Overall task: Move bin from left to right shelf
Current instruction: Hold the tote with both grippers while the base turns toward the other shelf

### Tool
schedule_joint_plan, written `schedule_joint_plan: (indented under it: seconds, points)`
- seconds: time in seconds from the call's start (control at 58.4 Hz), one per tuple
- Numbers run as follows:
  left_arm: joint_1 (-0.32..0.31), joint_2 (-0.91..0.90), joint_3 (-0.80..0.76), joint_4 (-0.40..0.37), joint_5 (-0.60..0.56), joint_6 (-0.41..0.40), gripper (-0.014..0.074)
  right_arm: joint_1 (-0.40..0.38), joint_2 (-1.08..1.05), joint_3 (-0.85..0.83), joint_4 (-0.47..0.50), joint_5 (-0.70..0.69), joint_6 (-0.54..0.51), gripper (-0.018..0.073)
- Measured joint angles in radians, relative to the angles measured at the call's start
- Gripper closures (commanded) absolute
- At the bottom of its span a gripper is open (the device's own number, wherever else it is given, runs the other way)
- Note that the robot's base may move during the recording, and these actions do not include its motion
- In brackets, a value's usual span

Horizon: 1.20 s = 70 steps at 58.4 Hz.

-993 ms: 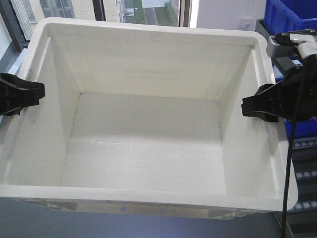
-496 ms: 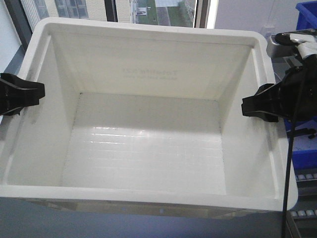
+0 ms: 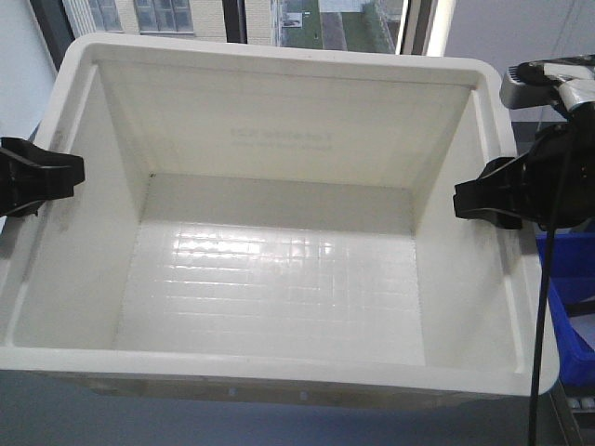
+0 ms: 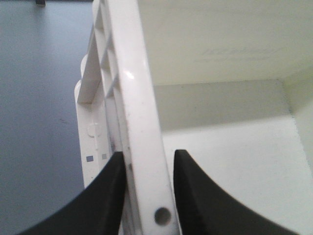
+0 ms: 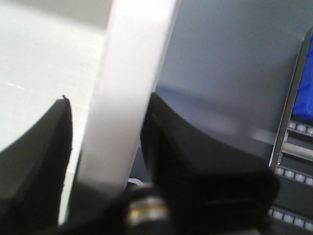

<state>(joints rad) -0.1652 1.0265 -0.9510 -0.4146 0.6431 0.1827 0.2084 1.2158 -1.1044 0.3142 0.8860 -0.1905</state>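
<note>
White bin [image 3: 279, 139] rims clamped: left claw [image 3: 70, 175], right claw [image 3: 465, 200] (blue crate [image 3: 569, 302] near right).

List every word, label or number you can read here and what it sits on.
Nothing can be read for certain.
Faint lettering on the far inner wall of the bin: too pale and blurred to read in the front view.
The same lettering in the left wrist view: also unreadable.
The right wrist view shows no text.
</note>
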Motion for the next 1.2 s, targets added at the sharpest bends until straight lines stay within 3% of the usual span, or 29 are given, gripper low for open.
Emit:
schedule_joint_plan:
  seconds: [1.198]
  points:
    - [0.000,0.000,0.000,0.000,0.000,0.000,0.0603,0.000,0.000,0.000,0.000,-0.002,0.000,0.0564]
